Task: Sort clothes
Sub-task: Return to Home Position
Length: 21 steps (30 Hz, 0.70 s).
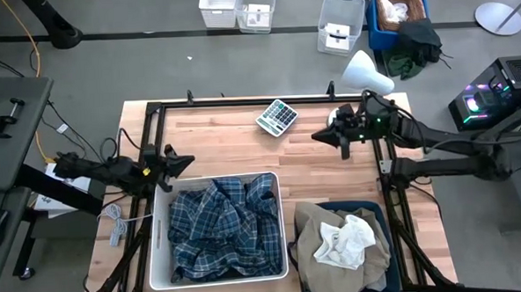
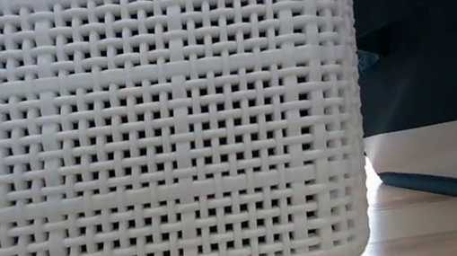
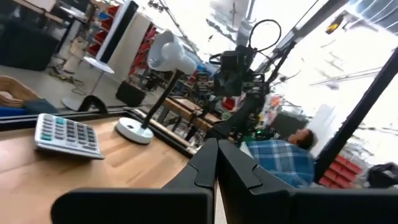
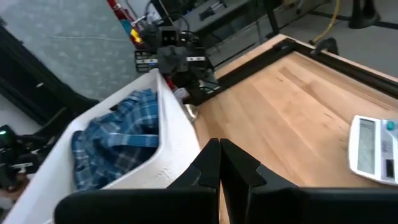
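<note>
The blue-and-white plaid shirt [image 1: 218, 227] lies heaped in the white woven basket [image 1: 160, 256]; it also shows in the right wrist view [image 4: 115, 140]. The beige khaki garment [image 1: 313, 236] lies in the dark blue bin [image 1: 390, 246] with the white garment [image 1: 346, 241] on top. The dark grey garment hangs over the blue bin on the floor beyond the table's far right. My left gripper [image 1: 189, 161] is shut and empty at the white basket's far left corner. My right gripper [image 1: 317, 136] is shut and empty above the bare table at the far right.
A grey calculator [image 1: 277, 117] lies on the wooden table near its far edge. A white desk lamp [image 1: 363, 75] stands at the far right corner. The white basket's wall [image 2: 147, 131] fills the low view, with the dark blue bin [image 2: 435, 52] beside it.
</note>
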Motion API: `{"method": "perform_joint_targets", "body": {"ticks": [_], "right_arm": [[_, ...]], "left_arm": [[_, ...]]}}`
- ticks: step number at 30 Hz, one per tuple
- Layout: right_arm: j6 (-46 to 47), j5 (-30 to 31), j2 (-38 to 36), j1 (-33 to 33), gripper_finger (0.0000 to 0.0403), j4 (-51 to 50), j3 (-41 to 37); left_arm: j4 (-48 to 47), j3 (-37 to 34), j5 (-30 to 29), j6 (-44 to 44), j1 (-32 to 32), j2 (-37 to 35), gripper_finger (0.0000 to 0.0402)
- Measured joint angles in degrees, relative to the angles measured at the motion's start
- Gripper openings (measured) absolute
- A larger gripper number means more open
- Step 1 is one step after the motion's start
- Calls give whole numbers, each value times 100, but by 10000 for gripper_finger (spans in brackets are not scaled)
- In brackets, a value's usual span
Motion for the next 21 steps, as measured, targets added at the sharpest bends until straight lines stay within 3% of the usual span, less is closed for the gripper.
{"method": "perform_joint_targets", "body": {"ticks": [5, 10, 16, 21], "right_arm": [[-44, -44, -52, -120, 0, 26, -244], [257, 215, -330, 221, 0, 415, -764], [1003, 1571, -1299, 1239, 0, 1765, -2091], [1080, 2521, -1656, 1757, 0, 2141, -2886]], "left_arm": [[-96, -11, 0, 101, 69, 3, 0], [-164, 19, -18, 129, 69, 3, 0], [-206, 361, -185, 639, 69, 3, 0], [-232, 480, -476, 1150, 67, 3, 0]]}}
